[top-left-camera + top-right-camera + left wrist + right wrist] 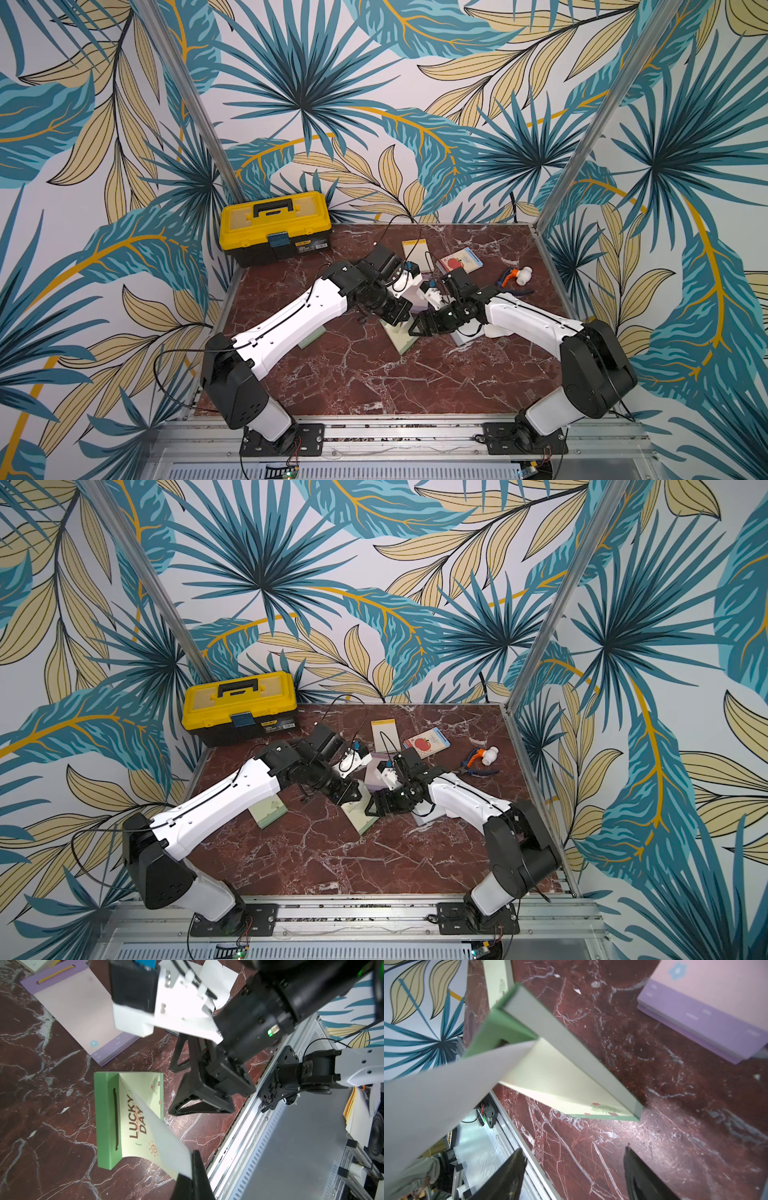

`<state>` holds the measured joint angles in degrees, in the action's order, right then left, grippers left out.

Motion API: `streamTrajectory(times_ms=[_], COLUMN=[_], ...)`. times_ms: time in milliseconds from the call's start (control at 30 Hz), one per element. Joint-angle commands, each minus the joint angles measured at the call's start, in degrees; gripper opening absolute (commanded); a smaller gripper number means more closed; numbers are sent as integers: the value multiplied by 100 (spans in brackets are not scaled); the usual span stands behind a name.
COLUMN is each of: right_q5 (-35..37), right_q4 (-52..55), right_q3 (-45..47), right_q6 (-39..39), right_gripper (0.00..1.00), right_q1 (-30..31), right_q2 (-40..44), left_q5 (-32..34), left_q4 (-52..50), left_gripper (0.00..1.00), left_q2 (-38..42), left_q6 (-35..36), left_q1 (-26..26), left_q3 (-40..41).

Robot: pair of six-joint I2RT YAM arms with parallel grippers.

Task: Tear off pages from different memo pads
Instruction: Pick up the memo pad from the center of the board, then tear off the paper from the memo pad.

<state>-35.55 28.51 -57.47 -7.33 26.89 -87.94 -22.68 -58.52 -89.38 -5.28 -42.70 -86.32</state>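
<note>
The left gripper [190, 1176] is clamped tight on the free edge of a page [158, 1136] that curves up from the green LUCKY DAY memo pad [106, 1115], which lies mid-tabletop [374, 382]. The right gripper [574, 1167] hangs just beside the pad's long edge, jaws wide and holding nothing. The lilac pad [83, 1012] lies near, toward the back edge. Open room runs to the front edge.

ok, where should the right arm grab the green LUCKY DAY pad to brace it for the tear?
Likely the bound strip of the green pad, coming down from above with the right gripper, fingers open. The left gripper is shut on the top page, which curls up from that strip. That leaves the free end clear, and the pull lands at the binding.
</note>
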Motion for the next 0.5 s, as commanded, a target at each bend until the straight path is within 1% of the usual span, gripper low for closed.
streamTrajectory(times_ms=[0,133,267,367,467], right_q5=[-524,-755,-1092,-1073,-1030], right_q4=[50,396,744,577,434], right_q3=[178,26,-149,-154,-217], right_q6=[1181,1983,2566,2616,2615], right_gripper=[76,77,77,77,78], right_q1=[-109,-179,-220,-227,-248], right_q2=[315,357,287,343,489], left_q5=[120,370,560,667,915], left_q4=[-458,-711,-692,-582,-596], left_gripper=[0,0,0,0,0], left_q2=[15,117,302,520,706], left_q6=[622,1246,1802,2345,2963], left_q1=[-89,-207,-264,-337,-406], left_q3=[-312,-567,-653,-641,-706])
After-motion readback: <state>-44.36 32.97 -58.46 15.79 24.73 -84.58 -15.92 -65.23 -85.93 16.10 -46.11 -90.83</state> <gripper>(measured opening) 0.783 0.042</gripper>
